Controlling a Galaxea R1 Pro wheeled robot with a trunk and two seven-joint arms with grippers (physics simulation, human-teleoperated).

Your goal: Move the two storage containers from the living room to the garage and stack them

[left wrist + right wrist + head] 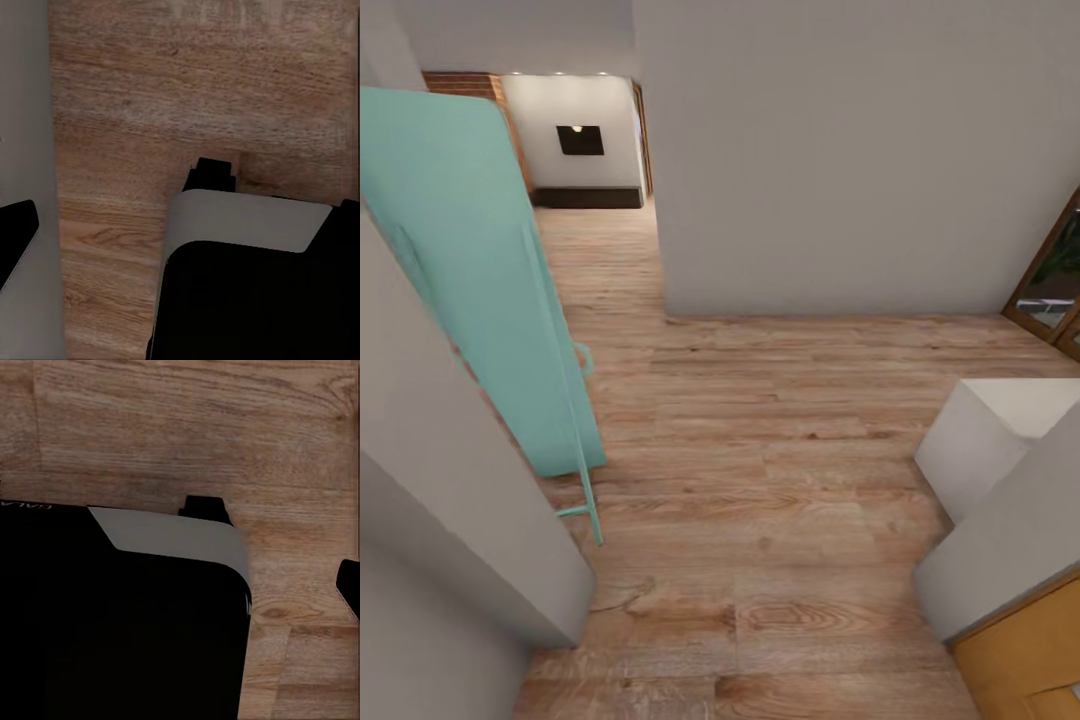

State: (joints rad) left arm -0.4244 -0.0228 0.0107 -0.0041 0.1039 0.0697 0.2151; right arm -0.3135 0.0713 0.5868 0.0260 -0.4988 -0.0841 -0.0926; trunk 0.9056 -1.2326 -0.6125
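Wood-plank floor [760, 480] underfoot; teal free-standing panel at left, grey wall [830, 150] ahead. Both tools' state unclear.

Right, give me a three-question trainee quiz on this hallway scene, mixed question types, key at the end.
1. True or false: the floor is light wood planks.
2. What colour is the free-standing panel at the head view's left? A) red B) mint green C) black
3. Fill in: beyond the panel, at the far end of the passage, a dark square opening sits in a white ____.

Key: 1 true; 2 B; 3 wall. Reading tip: both wrist views look down on wood planks past the robot's own black and grey body, and no orange-red trays appear here.
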